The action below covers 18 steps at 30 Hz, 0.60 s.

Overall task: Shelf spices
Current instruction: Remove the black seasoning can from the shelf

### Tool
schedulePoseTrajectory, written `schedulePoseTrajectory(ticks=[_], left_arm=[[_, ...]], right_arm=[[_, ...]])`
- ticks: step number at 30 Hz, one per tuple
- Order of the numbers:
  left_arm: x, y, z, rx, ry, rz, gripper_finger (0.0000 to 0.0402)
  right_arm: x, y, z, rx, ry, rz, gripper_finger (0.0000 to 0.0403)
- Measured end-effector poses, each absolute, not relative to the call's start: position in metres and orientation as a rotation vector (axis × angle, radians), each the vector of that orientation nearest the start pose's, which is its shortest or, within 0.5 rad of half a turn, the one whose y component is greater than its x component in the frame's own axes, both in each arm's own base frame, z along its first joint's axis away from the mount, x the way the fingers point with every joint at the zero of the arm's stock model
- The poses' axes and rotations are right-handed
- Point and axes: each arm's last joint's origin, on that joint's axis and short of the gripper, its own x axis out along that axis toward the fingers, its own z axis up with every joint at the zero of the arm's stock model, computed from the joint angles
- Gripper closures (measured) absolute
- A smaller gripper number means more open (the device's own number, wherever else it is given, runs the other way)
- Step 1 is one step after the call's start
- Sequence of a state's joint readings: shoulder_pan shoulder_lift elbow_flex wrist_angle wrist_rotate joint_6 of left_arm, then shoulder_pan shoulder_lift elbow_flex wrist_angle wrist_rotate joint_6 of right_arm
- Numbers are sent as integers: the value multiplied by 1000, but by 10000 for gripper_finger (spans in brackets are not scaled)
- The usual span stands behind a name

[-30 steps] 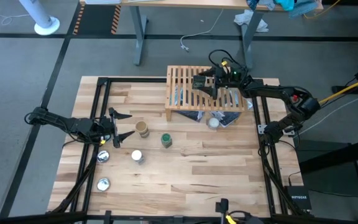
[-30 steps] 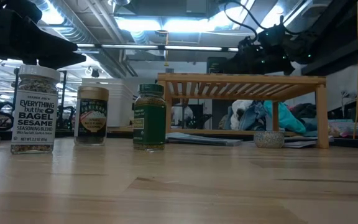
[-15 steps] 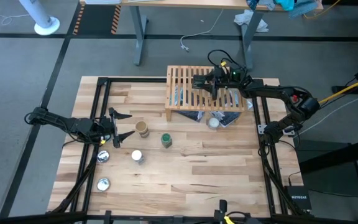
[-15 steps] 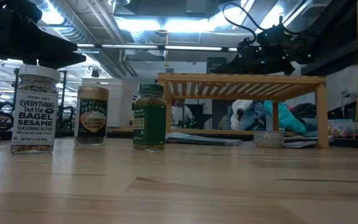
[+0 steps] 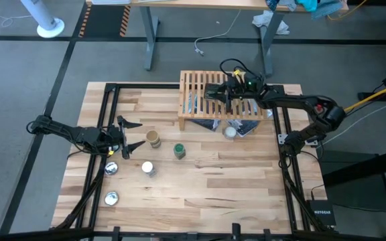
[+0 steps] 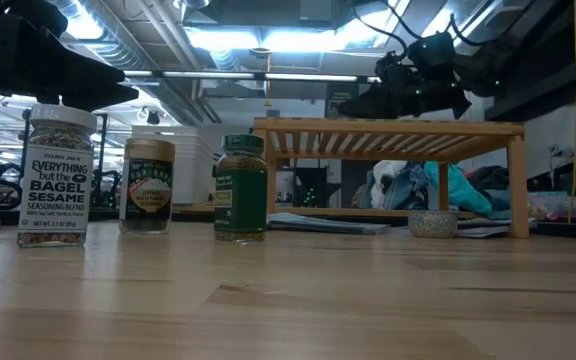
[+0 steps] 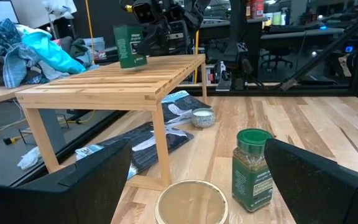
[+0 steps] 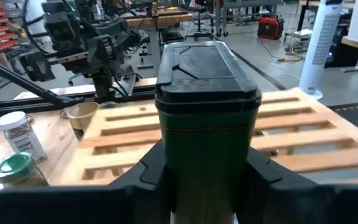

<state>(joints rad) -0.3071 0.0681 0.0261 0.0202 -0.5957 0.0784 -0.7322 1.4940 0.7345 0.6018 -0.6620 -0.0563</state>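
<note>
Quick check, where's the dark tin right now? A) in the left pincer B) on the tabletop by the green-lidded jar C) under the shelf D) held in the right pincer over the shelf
D: the dark tin sits clamped in the right pincer above the slats of the shelf; the left pincer is open, holding nothing.

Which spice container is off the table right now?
The dark green squarish tin, gripped by the right gripper over the slatted wooden shelf. The white-capped jar, green-lidded jar and tan-lidded jar stand on the tabletop.
</note>
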Motion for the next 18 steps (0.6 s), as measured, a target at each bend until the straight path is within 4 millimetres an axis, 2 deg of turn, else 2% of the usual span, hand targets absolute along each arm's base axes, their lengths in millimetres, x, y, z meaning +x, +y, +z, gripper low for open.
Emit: schedulePoseTrajectory(ticks=[4,8,18], left_arm=[[96,-13,169,87,31,288,40],[96,-13,169,87,31,288,40],[96,-13,169,87,31,288,40]], right_arm=[[243,-184,236,25,101,-42,272],[246,-169,247,18,83,-1,278],[262,-104,267,9,105,8,282]])
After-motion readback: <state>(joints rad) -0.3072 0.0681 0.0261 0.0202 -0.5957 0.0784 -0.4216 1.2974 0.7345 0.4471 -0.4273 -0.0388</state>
